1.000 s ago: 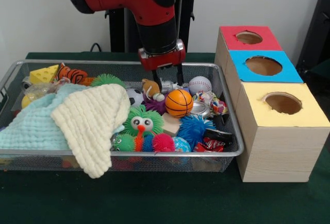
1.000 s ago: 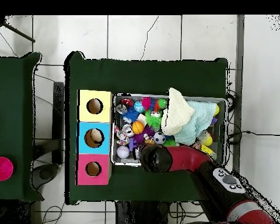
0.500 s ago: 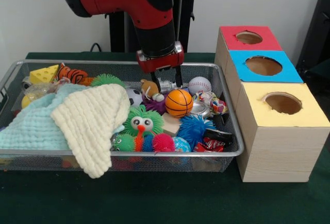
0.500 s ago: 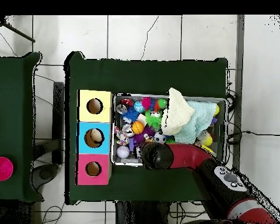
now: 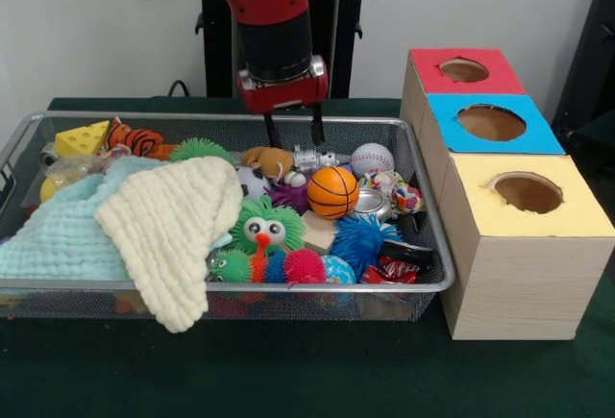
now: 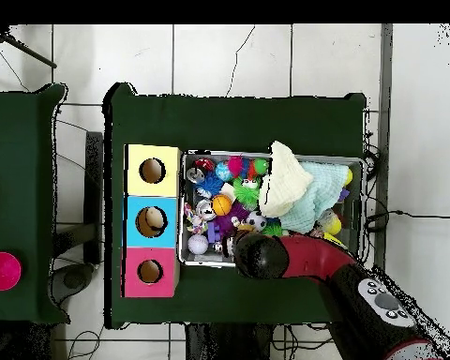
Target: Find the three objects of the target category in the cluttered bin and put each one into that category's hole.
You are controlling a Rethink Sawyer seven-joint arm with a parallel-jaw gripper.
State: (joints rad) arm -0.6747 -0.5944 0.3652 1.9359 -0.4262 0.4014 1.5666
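Orange ball (image 5: pixel 333 192): in the wire bin (image 5: pixel 423 282), just below-right of the hand (image 5: pixel 292 135).
Hand: released, empty, fingers apart above the toys.
Risk: if the hand descends, fingers could snag neighbouring toys and nudge the ball away.

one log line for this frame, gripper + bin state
gripper: open, empty, above bin's far side | orange ball: in bin | baseball: in bin | phase: searching

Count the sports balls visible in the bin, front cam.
3: an orange basketball mid-bin, a white baseball behind it to the right, and a soccer ball half hidden at the cream cloth's edge. Cloths and toys may bury more.
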